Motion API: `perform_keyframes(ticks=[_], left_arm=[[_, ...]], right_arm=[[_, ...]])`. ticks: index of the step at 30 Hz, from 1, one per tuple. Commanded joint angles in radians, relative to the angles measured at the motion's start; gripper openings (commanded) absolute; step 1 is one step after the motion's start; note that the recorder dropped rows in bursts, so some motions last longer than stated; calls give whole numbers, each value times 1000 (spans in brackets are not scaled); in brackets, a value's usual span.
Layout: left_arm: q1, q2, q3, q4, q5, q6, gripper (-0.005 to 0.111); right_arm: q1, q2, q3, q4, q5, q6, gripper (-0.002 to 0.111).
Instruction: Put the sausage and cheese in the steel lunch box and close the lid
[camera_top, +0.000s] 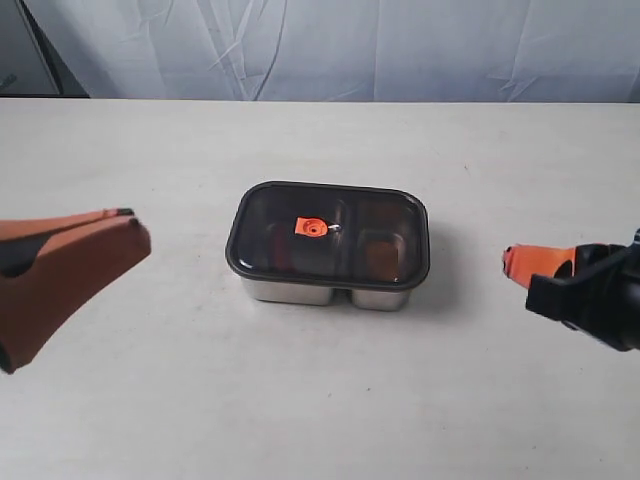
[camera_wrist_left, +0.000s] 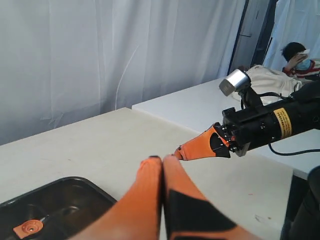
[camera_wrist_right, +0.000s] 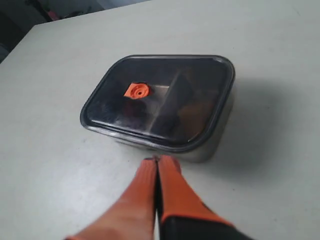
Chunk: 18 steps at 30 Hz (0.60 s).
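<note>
Middle of desk (camera_top: 300, 410): steel lunch box (camera_top: 300, 291) with lid (camera_top: 370, 215) on top, looking flat. Well off left, left hand (camera_top: 128, 218) pinched shut, holding nothing; well off right, right hand (camera_top: 508, 260) same. Too dim under dark lid to spot sausage, cheese. Press softly on lid edges, never shove box.

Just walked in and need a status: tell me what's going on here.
The dark lid sits on the steel lunch box in the middle of the table. Neither hand holds anything: the left hand and right hand are both shut, one on each side, clear of the box.
</note>
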Motion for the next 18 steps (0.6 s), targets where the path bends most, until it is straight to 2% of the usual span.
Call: perform_keyframes(ticks=[1,6,10,18], left_arm=[[-8,-91,42,12,0,-68,0],[-8,-130,46,9,0,-64,0],[-8,-135,46,11,0,-64,0],[-8,-134,46,11,13,-64,0]], right_arm=[[2,-11,35,15,-115,27,-1],[2,-11,34,15,-312,27,-1],[2,-11,34,15,-400,27,-1],[2,-11,34,15,-426,27,-1]])
